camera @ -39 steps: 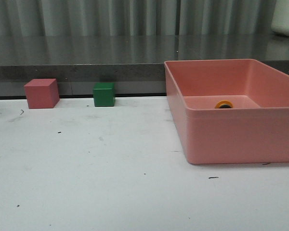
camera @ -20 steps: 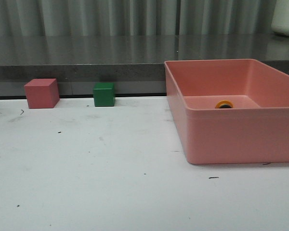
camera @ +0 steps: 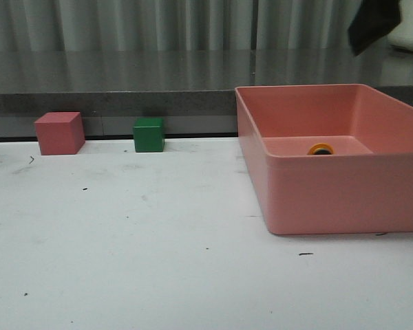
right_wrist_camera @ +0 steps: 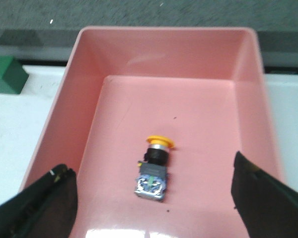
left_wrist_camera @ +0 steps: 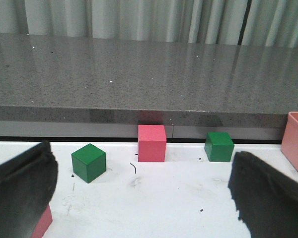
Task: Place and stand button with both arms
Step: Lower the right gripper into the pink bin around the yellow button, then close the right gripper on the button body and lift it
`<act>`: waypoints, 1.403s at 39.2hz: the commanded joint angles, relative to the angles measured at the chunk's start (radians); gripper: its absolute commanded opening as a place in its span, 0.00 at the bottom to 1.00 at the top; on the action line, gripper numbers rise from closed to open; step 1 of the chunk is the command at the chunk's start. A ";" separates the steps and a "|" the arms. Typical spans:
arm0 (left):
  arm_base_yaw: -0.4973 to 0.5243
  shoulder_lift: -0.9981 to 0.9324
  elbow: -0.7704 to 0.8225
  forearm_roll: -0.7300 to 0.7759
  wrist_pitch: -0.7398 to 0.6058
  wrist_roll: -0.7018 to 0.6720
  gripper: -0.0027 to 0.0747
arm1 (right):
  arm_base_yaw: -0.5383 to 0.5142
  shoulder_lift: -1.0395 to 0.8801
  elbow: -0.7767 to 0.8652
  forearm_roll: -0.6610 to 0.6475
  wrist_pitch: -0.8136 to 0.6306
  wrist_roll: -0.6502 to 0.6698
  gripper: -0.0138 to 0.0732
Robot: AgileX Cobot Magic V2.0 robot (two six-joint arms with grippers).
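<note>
Newly arrived at the upper right of the front view, the right gripper (camera: 375, 24) shows as a dark angular shape above the smooth pink plastic bin (camera: 330, 196); its jaws are spread wide and released. Inside the bin lies the button (right_wrist_camera: 155, 168), tipped on its side on the floor: round yellow cap, black blocky base. High above the scuffed white tabletop (camera: 138, 247) the left gripper (left_wrist_camera: 139, 198) has its jaws parted, holding nothing.

The pink bin (right_wrist_camera: 89, 89) looks like smooth, glossy plastic; the counter (left_wrist_camera: 139, 74) is polished speckled stone; the white table (camera: 158, 261) is matt and scuffed
</note>
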 commanded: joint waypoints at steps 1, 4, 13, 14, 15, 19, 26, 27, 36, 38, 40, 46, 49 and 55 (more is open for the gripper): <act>0.003 0.012 -0.038 -0.003 -0.084 0.001 0.90 | 0.030 0.087 -0.138 0.006 0.072 0.015 0.90; 0.003 0.012 -0.038 -0.003 -0.084 0.001 0.90 | 0.028 0.169 -0.220 0.007 0.161 0.061 0.90; 0.003 0.012 -0.038 -0.003 -0.084 0.001 0.90 | -0.006 0.409 -0.439 0.007 0.323 0.133 0.90; 0.003 0.012 -0.038 -0.003 -0.084 0.001 0.90 | -0.006 0.429 -0.461 0.007 0.337 0.134 0.90; 0.003 0.012 -0.038 -0.003 -0.084 0.001 0.90 | -0.006 0.461 -0.481 0.007 0.349 0.134 0.90; 0.003 0.012 -0.038 -0.003 -0.084 0.001 0.90 | -0.006 0.535 -0.538 0.007 0.377 0.134 0.90; 0.003 0.012 -0.038 -0.003 -0.084 0.001 0.90 | -0.008 0.627 -0.569 0.007 0.384 0.134 0.90; 0.003 0.012 -0.038 -0.003 -0.084 0.001 0.90 | -0.008 0.637 -0.571 0.007 0.384 0.134 0.90; 0.003 0.012 -0.038 -0.003 -0.084 0.001 0.90 | -0.008 0.674 -0.577 0.007 0.391 0.135 0.77; 0.003 0.012 -0.038 -0.003 -0.084 0.001 0.90 | -0.008 0.672 -0.577 0.007 0.391 0.135 0.67; 0.003 0.012 -0.038 -0.003 -0.084 0.001 0.90 | -0.008 0.672 -0.577 0.007 0.391 0.135 0.56; 0.003 0.012 -0.038 -0.003 -0.084 0.001 0.90 | -0.008 0.666 -0.577 0.007 0.394 0.135 0.34; 0.003 0.012 -0.038 -0.003 -0.084 0.001 0.90 | -0.008 0.651 -0.577 0.007 0.399 0.135 0.30; 0.003 0.012 -0.038 -0.003 -0.084 0.001 0.90 | -0.008 0.571 -0.577 0.007 0.402 0.135 0.30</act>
